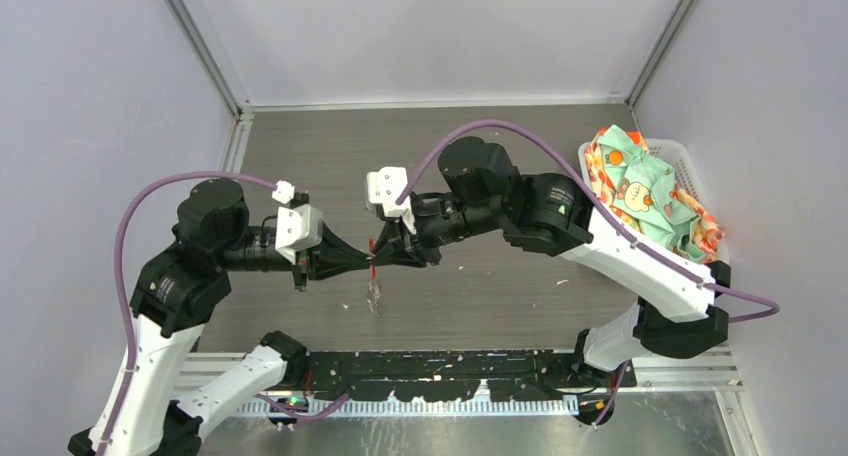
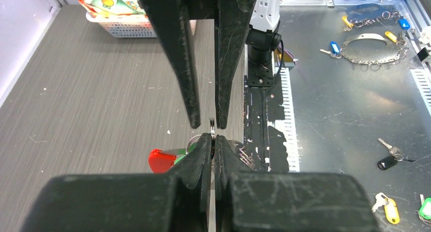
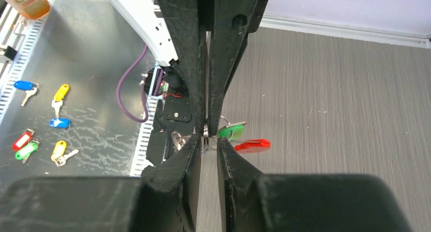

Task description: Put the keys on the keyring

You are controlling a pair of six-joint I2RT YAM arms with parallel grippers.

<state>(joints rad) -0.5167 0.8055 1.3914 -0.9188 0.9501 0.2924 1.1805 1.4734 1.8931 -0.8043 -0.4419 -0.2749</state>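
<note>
My left claw (image 2: 214, 140) is squeezed tight on the thin wire of the keyring (image 2: 212, 122). My right claw (image 3: 209, 140) meets it tip to tip over the grey table (image 1: 480, 296). Its fingers are a little apart, one on each side of the wire. A green key (image 3: 232, 132) and a red tag (image 3: 253, 145) hang right by the tips.

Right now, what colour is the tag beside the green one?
Red: the key tag shows best in the right wrist view.
</note>
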